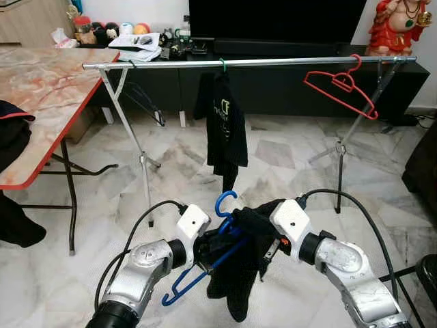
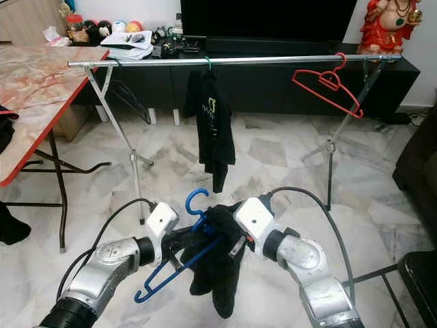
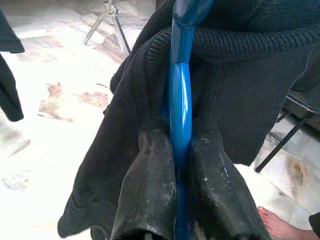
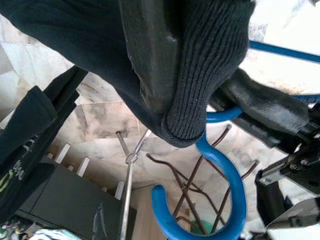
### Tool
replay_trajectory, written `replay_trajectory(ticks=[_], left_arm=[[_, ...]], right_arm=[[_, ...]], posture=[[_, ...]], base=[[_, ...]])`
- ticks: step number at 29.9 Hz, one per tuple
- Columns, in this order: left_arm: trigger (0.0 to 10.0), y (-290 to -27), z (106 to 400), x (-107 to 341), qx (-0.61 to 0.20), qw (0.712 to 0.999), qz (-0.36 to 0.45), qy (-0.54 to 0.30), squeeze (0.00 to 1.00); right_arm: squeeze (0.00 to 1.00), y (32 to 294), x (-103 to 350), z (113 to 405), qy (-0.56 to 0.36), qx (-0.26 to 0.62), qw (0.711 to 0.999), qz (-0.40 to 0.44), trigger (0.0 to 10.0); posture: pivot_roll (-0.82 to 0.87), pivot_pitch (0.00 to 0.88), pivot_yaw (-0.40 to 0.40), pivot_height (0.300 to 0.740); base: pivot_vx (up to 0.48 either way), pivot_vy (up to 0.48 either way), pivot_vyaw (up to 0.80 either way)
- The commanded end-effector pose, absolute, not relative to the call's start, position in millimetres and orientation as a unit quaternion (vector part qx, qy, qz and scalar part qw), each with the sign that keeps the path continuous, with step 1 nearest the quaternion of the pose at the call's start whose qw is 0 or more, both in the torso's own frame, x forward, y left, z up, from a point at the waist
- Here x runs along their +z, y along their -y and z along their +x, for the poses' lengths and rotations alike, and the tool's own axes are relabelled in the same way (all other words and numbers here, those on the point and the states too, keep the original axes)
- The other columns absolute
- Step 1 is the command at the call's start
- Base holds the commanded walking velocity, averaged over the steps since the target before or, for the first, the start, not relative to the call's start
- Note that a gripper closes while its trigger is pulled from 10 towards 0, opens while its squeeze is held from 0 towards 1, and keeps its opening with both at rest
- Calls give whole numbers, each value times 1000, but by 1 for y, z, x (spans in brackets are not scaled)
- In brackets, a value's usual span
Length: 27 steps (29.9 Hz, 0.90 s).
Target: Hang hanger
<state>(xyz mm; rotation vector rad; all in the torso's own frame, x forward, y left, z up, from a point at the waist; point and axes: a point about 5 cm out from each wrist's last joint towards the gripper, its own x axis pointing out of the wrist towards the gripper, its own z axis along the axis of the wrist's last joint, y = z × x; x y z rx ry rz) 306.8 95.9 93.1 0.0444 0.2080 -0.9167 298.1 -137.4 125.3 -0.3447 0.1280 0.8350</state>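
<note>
Both silver arms are reaching in low at the front, meeting over a blue hanger (image 1: 205,263) with a black knit garment (image 1: 242,273) draped on it. Left gripper (image 3: 181,165) is clamping the hanger's blue bar, its two black fingers (image 3: 150,190) pressed tight on either side of it in the left wrist view. Right gripper (image 4: 165,75) is pinching a fold of the knit garment right beside the hanger's neck; one finger is showing in the right wrist view, with cloth wrapped tight around its tip, and nothing is showing of any gap.

Hanger is being held off the floor between the two grippers, tilted, its blue hook (image 1: 225,202) pointing up and open, well below and in front of the rail, not on it. Garment is hanging down beneath the grippers, loose end dangling over the marble floor (image 1: 273,171).

Behind, a metal clothes rail (image 1: 252,62) is standing across the room on folding legs. A black shirt (image 1: 224,130) is hanging near its middle on a green hook, and a red hanger (image 1: 341,85) is hanging tilted near the right end. A marble-look table with red edge (image 1: 41,102) is standing at the left. A dark TV cabinet (image 1: 287,75) is sitting behind the rail. A person's bare foot (image 3: 280,227) is showing on the floor in the left wrist view.
</note>
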Motion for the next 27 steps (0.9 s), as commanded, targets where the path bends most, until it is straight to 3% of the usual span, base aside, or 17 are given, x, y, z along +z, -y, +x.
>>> replay_trajectory(ticks=[1, 3, 4, 14, 22, 23, 24, 25, 27], left_arm=[[10000, -94, 308, 104, -448, 891, 14, -76, 0], [10000, -94, 307, 104, -449, 890, 12, -77, 0], [10000, -93, 307, 103, -454, 888, 11, -79, 0], [10000, -87, 290, 96, -517, 849, 11, -109, 0], [10000, -87, 289, 100, -522, 846, 9, -109, 0], [10000, -87, 289, 100, -523, 845, 9, -109, 0], [10000, -87, 289, 100, -524, 845, 9, -110, 0], [10000, -87, 288, 101, -525, 844, 8, -110, 0], [10000, -88, 287, 101, -527, 843, 7, -110, 0]], right_arm=[[0, 135, 134, 299, -43, 404, 901, -153, 10000], [224, 132, 136, 299, -35, 410, 900, -145, 10000], [408, 130, 138, 299, -27, 414, 899, -137, 10000], [525, 128, 148, 297, -7, 436, 888, -142, 10000], [616, 123, 154, 298, 6, 468, 870, -155, 10000], [682, 123, 155, 299, 6, 468, 870, -155, 10000], [682, 123, 155, 300, 6, 468, 870, -156, 10000], [1000, 122, 156, 301, 8, 471, 868, -157, 10000], [1000, 121, 159, 302, 12, 474, 867, -156, 10000]], posture=[[2, 107, 11, 740], [1, 107, 10, 740], [3, 108, 11, 740], [1, 110, 11, 740], [0, 111, 11, 740], [-1, 111, 12, 740], [-1, 111, 12, 740], [1, 111, 11, 740], [1, 112, 11, 740]], base=[[0, 0, 0], [0, 0, 0], [0, 0, 0], [0, 0, 0], [0, 0, 0], [0, 0, 0], [0, 0, 0], [0, 0, 0], [0, 0, 0]])
